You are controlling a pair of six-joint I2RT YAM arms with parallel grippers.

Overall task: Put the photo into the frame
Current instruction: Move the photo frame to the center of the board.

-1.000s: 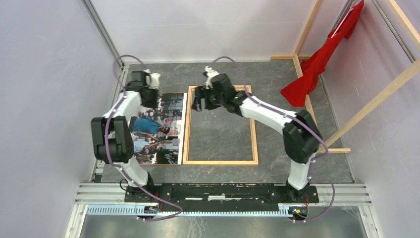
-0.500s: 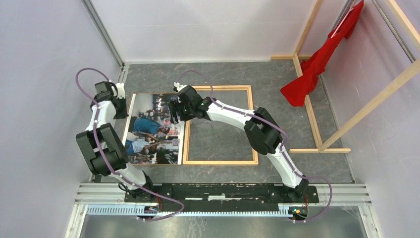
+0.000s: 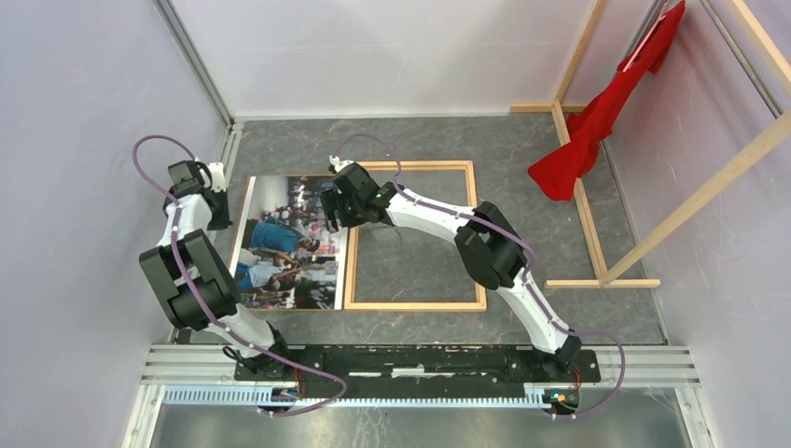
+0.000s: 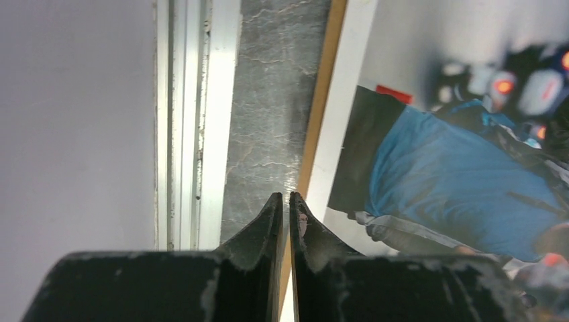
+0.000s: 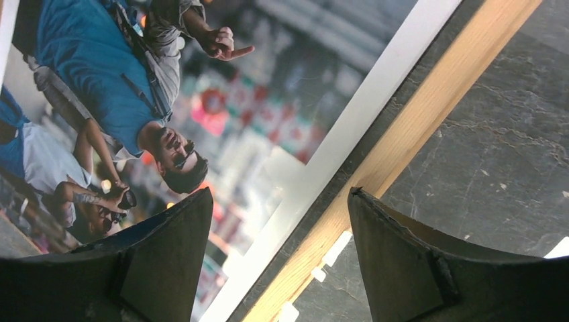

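Photo [image 3: 280, 252] shows more, since the left arm [image 3: 187, 275] swung leftward off it.

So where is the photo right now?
In the top view the photo lies face up on the left side of the table, just outside the frame, along its left rail.

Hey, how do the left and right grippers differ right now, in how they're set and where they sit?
The left gripper is shut, fingers nearly touching; the right gripper stands wide open. The left gripper sits at the photo's outer edge, away from the frame; the right gripper straddles the photo's other edge and the frame's nearest rail. Both point down, and neither visibly holds anything.
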